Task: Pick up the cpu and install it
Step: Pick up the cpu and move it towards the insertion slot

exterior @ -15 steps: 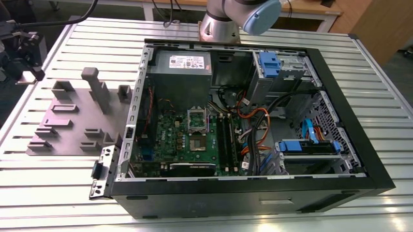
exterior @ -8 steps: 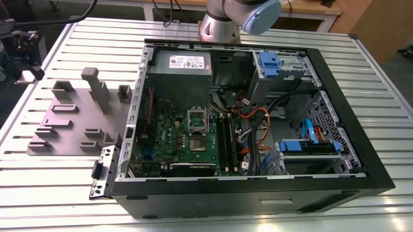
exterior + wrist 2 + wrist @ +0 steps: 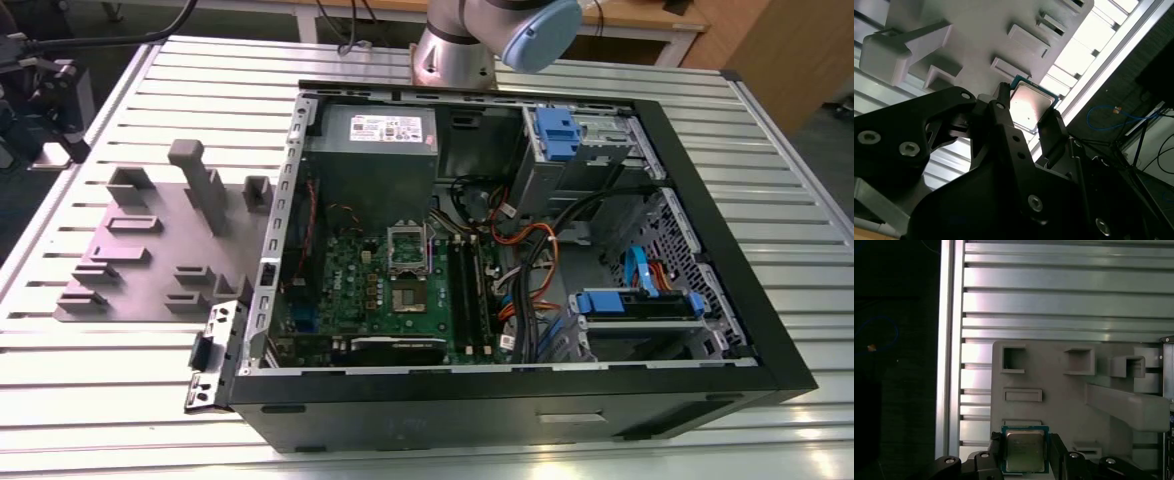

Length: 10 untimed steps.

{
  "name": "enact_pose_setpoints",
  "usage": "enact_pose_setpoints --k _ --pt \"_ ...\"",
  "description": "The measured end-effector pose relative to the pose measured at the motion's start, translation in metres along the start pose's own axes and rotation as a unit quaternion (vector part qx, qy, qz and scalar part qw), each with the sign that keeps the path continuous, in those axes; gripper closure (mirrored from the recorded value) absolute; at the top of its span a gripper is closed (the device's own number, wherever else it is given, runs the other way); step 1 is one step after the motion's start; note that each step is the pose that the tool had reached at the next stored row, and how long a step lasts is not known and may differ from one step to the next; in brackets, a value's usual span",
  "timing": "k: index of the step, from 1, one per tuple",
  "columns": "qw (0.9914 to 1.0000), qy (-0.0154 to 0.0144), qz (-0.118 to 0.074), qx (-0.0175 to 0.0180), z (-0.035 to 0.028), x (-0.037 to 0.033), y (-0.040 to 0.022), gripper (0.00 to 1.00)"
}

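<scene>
Squarely between the fingers sits the cpu (image 3: 1025, 447), its silvery top facing the first wrist view and its thin darker rim showing along the free edges. It is close to square, so it has no real long axis. What matters is that the two fingers (image 3: 1056, 452) press on two opposite side edges and leave the other two edges bare. The gripper (image 3: 1025, 455) is therefore clamped on the chip, with one jaw on each side and no gap visible at either contact. In the second wrist view the cpu (image 3: 1030, 107) appears tilted, with the same black jaws flanking it. Just behind the chip lies the grey plastic fixture (image 3: 1064, 405) with its square pockets and raised blocks. The chip hangs clear of the fixture. Around the fixture runs the slatted metal table (image 3: 1064, 305). In the exterior view the fixture (image 3: 147, 250) sits just beside the open computer case (image 3: 747, 330), on the exterior view's left of it. The green board (image 3: 360, 285) lies flat inside that case, so by my reading the install place is across from the fixture, toward the exterior view's right.
</scene>
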<state>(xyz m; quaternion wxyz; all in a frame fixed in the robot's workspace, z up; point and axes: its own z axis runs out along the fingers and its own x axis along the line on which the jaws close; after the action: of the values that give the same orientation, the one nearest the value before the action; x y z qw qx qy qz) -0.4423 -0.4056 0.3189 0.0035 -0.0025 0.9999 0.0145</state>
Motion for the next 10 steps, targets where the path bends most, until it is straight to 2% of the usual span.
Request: enact_pose_setpoints --k 10 --pt "1.0 0.0 0.0 0.0 -0.0048 0.0 0.0001 0.53"
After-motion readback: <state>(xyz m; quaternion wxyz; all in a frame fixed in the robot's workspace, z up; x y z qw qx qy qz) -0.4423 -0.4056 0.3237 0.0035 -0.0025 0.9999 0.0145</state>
